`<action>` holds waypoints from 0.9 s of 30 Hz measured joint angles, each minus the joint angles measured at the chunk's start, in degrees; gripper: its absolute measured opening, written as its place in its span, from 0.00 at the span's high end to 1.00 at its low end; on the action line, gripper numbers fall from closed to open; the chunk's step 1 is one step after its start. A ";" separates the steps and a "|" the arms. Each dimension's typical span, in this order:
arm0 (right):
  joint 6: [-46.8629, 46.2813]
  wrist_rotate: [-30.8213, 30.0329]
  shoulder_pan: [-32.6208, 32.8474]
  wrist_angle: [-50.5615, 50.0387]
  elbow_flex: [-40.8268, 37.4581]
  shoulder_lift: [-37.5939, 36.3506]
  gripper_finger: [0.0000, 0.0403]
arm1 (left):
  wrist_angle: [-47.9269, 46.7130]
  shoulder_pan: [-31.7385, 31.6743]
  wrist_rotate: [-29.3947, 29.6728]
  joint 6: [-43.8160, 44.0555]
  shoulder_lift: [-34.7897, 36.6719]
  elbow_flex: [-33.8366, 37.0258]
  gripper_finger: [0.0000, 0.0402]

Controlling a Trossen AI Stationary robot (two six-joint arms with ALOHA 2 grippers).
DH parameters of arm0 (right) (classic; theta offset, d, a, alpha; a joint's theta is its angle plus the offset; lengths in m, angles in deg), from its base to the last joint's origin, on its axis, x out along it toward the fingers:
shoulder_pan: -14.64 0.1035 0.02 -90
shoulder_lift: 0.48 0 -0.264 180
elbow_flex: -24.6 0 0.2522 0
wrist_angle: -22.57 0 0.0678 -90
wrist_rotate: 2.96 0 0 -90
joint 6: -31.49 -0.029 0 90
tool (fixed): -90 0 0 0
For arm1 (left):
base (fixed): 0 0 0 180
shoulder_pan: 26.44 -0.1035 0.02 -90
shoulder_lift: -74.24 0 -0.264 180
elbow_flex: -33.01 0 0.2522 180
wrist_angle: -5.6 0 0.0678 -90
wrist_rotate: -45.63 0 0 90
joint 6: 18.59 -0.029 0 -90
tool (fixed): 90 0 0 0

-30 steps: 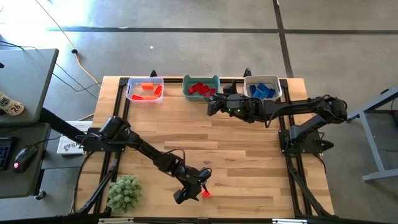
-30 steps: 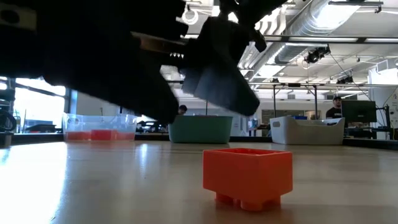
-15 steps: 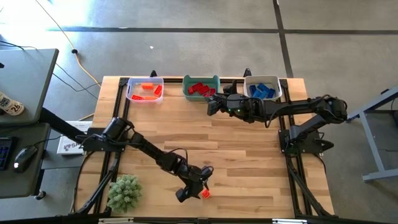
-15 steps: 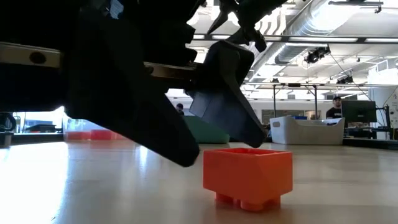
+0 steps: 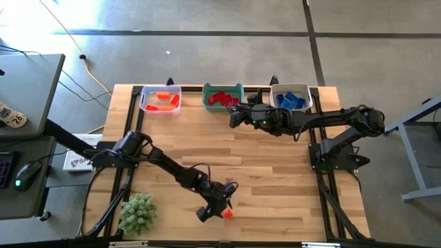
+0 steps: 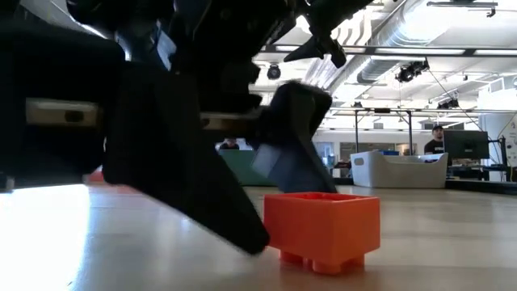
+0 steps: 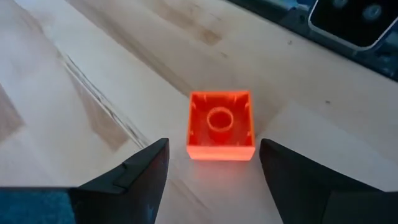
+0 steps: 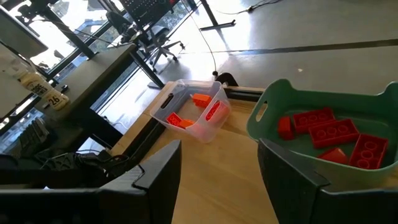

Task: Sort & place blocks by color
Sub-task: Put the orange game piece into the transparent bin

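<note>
One orange block (image 7: 221,124) lies near the table's near edge, hollow side up; in the low view the block (image 6: 323,229) rests on its studs. My left gripper (image 7: 211,180) is open and low over the table, its fingertips just short of the block and wider apart than it; in the high view the left gripper (image 5: 219,203) is beside the block (image 5: 227,214). My right gripper (image 8: 217,186) is open and hovers in front of the green bin (image 8: 323,162), as the right gripper (image 5: 236,118) shows from above. It touches nothing.
Three bins stand along the far edge: a clear bin (image 5: 160,100) with orange blocks, the green bin (image 5: 222,96) with red blocks, and a white bin (image 5: 291,97) with blue blocks. A fuzzy green plant (image 5: 138,212) sits at the near left corner. Bare wood lies between.
My left gripper has come down and moved toward the orange block, its fingers now low beside it. The block has stayed in place.
</note>
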 joint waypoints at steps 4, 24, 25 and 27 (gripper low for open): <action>0.01 0.00 0.00 0.00 0.00 0.00 0.51 | 0.59 0.06 0.78 3.10 -0.52 -0.03 0.40; 0.01 -0.66 0.00 -0.63 0.00 0.00 0.51 | 2.32 0.28 -1.42 3.24 -0.56 -0.03 0.64; 0.01 -0.66 0.00 -0.66 0.00 0.00 0.51 | 2.38 0.22 -1.42 3.24 -0.56 -0.03 0.67; 0.02 -0.66 0.00 -0.65 0.00 0.00 0.51 | 2.47 0.20 -1.42 3.25 -0.56 -0.03 0.72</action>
